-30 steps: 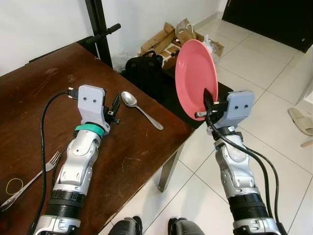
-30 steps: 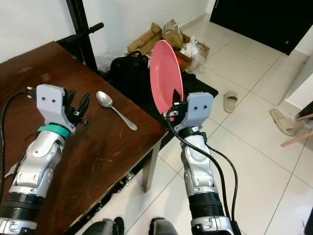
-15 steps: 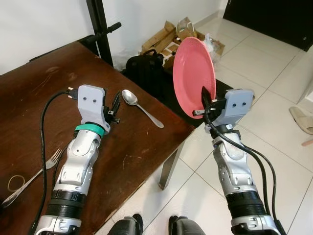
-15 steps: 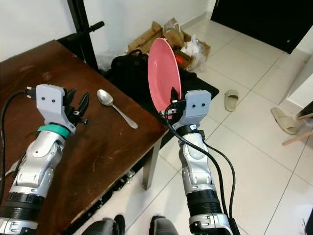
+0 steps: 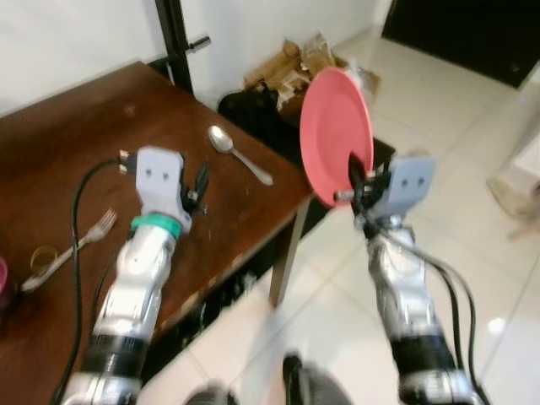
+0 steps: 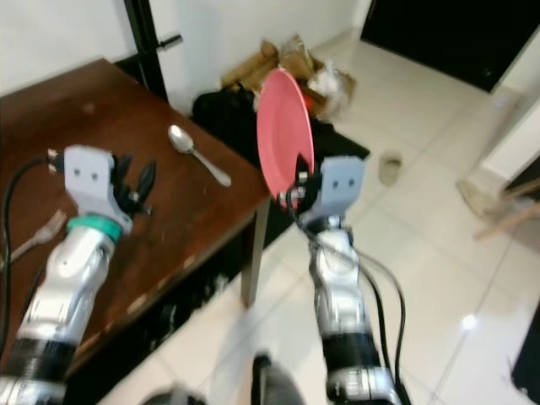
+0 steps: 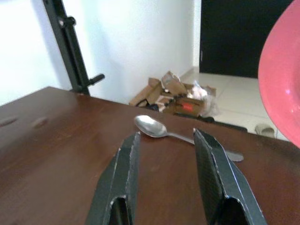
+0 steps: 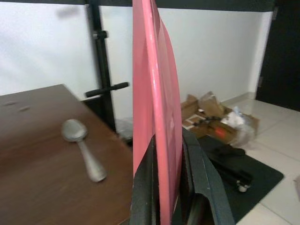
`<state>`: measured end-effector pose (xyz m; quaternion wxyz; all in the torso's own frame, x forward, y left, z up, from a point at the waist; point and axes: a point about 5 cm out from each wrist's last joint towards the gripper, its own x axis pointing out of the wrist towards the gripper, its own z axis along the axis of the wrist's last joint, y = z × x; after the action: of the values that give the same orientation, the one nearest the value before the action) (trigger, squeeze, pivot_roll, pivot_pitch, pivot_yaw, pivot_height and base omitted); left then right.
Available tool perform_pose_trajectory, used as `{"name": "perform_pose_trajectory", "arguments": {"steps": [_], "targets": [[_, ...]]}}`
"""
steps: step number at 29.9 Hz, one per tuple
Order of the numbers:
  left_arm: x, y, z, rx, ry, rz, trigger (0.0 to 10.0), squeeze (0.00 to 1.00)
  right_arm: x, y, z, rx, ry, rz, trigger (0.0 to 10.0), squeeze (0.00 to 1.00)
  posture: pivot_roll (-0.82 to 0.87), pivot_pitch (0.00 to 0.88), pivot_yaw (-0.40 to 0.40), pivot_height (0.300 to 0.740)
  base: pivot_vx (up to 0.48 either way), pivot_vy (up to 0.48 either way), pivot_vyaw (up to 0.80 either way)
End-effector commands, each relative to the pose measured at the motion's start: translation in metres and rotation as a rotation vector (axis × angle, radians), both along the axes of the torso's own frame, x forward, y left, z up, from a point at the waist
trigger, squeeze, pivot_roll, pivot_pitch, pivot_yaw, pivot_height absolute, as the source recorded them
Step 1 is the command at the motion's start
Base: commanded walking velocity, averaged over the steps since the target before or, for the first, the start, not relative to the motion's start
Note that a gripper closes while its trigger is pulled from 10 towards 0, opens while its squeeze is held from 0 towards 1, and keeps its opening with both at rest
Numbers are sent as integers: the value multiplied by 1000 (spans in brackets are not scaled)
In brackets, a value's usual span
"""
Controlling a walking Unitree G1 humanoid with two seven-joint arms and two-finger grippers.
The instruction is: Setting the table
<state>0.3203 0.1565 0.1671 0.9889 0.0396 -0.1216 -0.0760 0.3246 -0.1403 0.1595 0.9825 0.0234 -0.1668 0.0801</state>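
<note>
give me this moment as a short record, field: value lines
right gripper: shut on the rim of the pink plate, held upright on edge, off the table corner over the floor
left gripper: open, empty, above the table
spoon: lying on the table near its far edge, ahead of the left gripper
fork: on the table beside the left arm
bags and boxes: on the floor by the wall

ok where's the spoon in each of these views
Left eye view: the spoon lies on the brown table, near its far edge.
Right eye view: the same spoon, left of the pink plate.
Left wrist view: just beyond the open fingers of the left gripper.
Right wrist view: left of the plate held edge-on by the right gripper.
Shared landmark: the black pole.
</note>
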Motion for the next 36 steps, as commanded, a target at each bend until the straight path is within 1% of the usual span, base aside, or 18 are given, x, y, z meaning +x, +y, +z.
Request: {"name": "perform_pose_trajectory", "arguments": {"steps": [1, 36], "targets": [[-2, -1, -2, 3, 7, -2, 10000, 0, -1, 2, -1, -5, 5, 11, 10000, 0, -42, 29, 63, 740, -364, 0, 0], [-1, 0, 0, 2, 5, -1, 10000, 0, 0, 8, -2, -8, 7, 38, 10000, 0, -37, 33, 69, 740, -366, 0, 0]]}}
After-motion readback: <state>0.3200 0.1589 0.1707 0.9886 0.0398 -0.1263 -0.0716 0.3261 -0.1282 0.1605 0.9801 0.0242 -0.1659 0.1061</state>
